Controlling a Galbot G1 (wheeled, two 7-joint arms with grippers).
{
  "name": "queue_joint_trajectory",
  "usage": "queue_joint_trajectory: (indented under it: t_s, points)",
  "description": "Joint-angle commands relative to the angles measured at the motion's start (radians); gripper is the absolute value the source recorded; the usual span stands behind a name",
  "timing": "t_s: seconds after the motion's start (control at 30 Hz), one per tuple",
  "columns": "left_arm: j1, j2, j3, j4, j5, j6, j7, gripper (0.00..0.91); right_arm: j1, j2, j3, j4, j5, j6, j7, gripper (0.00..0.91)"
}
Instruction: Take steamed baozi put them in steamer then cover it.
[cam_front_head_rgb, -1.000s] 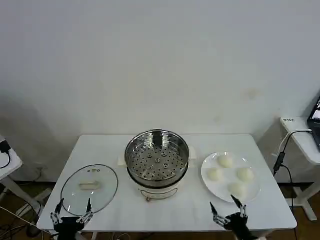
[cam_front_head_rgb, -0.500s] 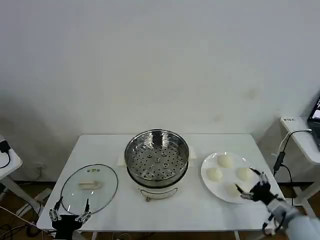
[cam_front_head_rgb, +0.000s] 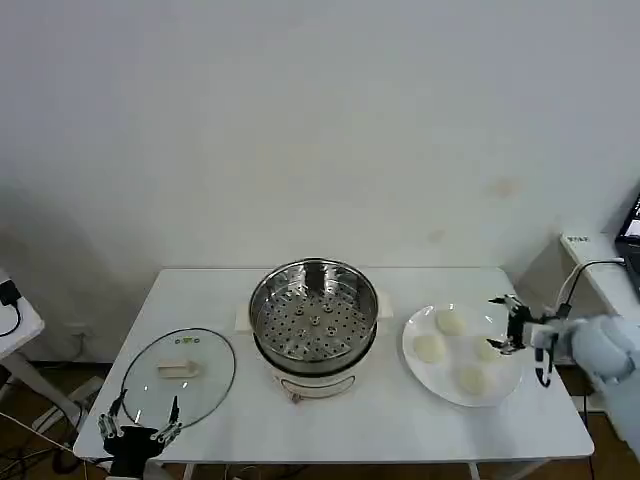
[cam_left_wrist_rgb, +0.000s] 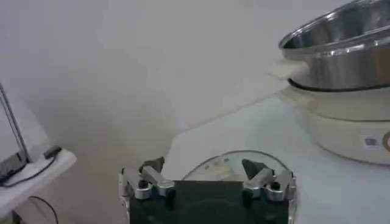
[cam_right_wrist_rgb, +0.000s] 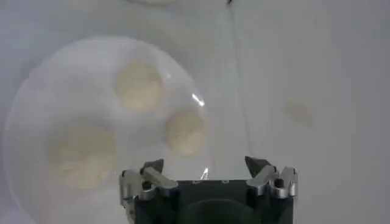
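Four baozi (cam_front_head_rgb: 451, 322) are seen on one white plate (cam_front_head_rgb: 418, 368) at the table's (cam_front_head_rgb: 400, 420) right. One steamer (cam_front_head_rgb: 314, 318), mid-table, is seen empty. One glass lid (cam_front_head_rgb: 178, 377) lies left. The right pincer (cam_front_head_rgb: 505, 324) is held apart over the plate's right edge; the left pincer (cam_front_head_rgb: 139, 426) is held apart by the lid.

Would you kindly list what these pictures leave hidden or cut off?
- Head view: the left gripper is partly cut by the bottom edge.
- Left wrist view: the steamer runs off the frame; its tray is hidden by its wall.
- Right wrist view: three steamed baozi show; the plate is cut by the edge.
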Motion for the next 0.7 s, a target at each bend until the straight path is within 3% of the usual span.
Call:
queue_joint_trajectory:
  t_s: [0.03, 0.2, 0.4, 0.7]
  points:
    - [-0.003, 0.002, -0.022, 0.0, 0.016, 0.006, 0.007, 0.907, 0.506, 0.076, -0.492, -0.362, 0.011, 0.021, -0.182, 0.907]
    - [-0.005, 0.002, -0.024, 0.0, 0.01, 0.012, -0.003, 0.907, 0.559, 0.158, -0.595, -0.422, 0.062, -0.022, -0.175, 0.907]
    - [-0.009, 0.004, -0.032, 0.006, 0.009, 0.011, -0.002, 0.907, 0.574, 0.23, -0.629, -0.487, 0.095, -0.035, -0.158, 0.907]
    - [-0.007, 0.008, -0.036, 0.009, 0.006, 0.011, 0.002, 0.907, 0.558, 0.242, -0.663, -0.505, 0.07, -0.045, -0.136, 0.867]
